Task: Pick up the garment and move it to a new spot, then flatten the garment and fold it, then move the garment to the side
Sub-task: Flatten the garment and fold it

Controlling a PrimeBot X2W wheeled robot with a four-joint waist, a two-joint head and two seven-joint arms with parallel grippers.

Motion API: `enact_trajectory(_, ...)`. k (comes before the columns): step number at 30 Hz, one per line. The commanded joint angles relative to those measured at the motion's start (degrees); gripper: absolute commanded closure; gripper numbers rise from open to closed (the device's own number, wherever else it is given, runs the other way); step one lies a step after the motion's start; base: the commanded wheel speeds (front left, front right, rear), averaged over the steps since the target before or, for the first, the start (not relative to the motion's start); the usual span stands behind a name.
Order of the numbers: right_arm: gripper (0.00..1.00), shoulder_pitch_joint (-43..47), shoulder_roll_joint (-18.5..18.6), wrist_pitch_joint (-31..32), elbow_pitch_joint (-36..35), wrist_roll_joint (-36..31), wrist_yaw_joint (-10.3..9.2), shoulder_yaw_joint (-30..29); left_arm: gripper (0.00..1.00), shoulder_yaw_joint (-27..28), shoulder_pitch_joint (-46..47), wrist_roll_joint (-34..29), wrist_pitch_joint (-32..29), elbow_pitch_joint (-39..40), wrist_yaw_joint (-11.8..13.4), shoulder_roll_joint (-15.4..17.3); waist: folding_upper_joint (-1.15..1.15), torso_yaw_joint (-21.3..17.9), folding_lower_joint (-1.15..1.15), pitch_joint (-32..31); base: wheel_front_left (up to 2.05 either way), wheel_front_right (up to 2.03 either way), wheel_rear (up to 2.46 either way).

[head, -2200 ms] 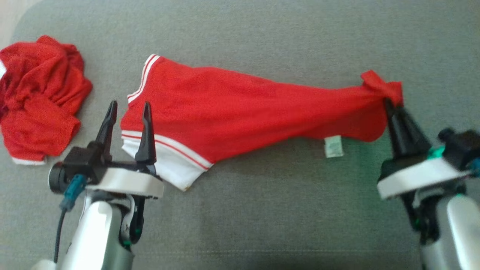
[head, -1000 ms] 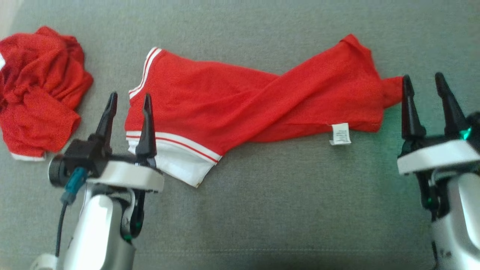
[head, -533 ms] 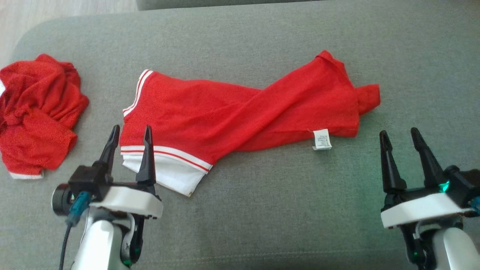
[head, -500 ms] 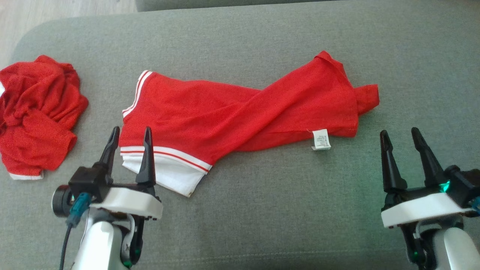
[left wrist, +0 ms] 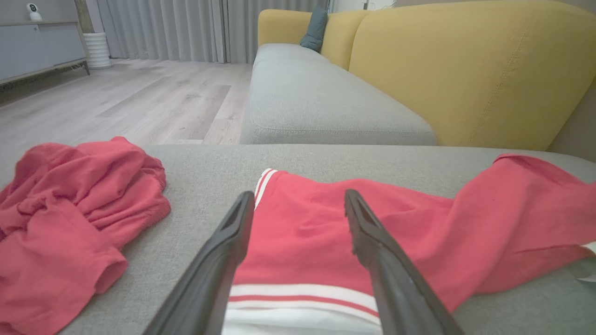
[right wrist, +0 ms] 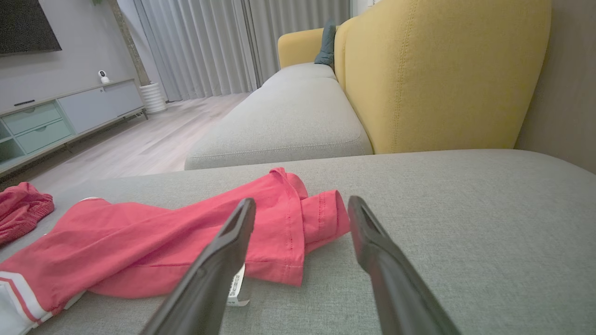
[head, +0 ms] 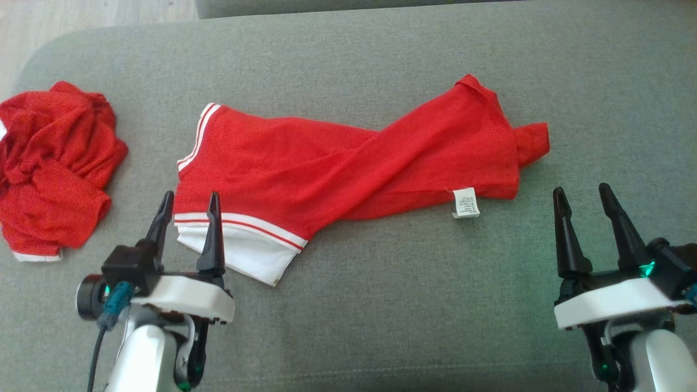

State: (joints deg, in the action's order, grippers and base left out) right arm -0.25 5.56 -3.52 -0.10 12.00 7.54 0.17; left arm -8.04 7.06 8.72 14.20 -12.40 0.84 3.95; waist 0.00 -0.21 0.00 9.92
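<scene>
The garment (head: 348, 163) is red with a white striped band and lies stretched out and twisted across the grey cushion (head: 381, 305). Its banded end points left, and a white label (head: 466, 202) hangs off its near edge. My left gripper (head: 190, 194) is open, its fingers hovering over the banded corner; the left wrist view has the garment (left wrist: 326, 242) between and beyond the left gripper (left wrist: 298, 193). My right gripper (head: 580, 188) is open and empty, off the garment's right end. In the right wrist view the garment (right wrist: 186, 237) lies just ahead of the right gripper (right wrist: 301, 199).
A second red garment (head: 54, 169) sits crumpled near the cushion's left edge, also seen as a red pile (left wrist: 70, 209). Wooden floor (head: 81, 16) lies past the cushion's far left corner. A yellow sofa back (left wrist: 465, 70) and another grey seat (left wrist: 316, 102) stand beyond.
My right gripper, earlier shut on the garment's right end, has let go, opened and drawn back toward me. The garment's right end has dropped flat. The head camera shifted.
</scene>
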Motion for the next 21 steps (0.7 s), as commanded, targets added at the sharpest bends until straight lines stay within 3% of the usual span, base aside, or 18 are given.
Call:
enact_trajectory(1,0.00,-0.52,-0.05,0.06,-2.12,-0.43,-0.05,1.41,0.00,2.23,0.38,0.57,-0.19,1.00,0.35,1.20,0.00,-0.01,0.00,0.14,0.00,0.00,0.00)
enact_trajectory(21,0.00,-3.09,0.04,-0.04,-1.33,-0.20,-0.05,2.70,0.00,3.40,3.91,7.34,-13.78,-13.07,-1.02,1.52,0.00,-0.80,0.00,4.06,0.00,0.00,0.00)
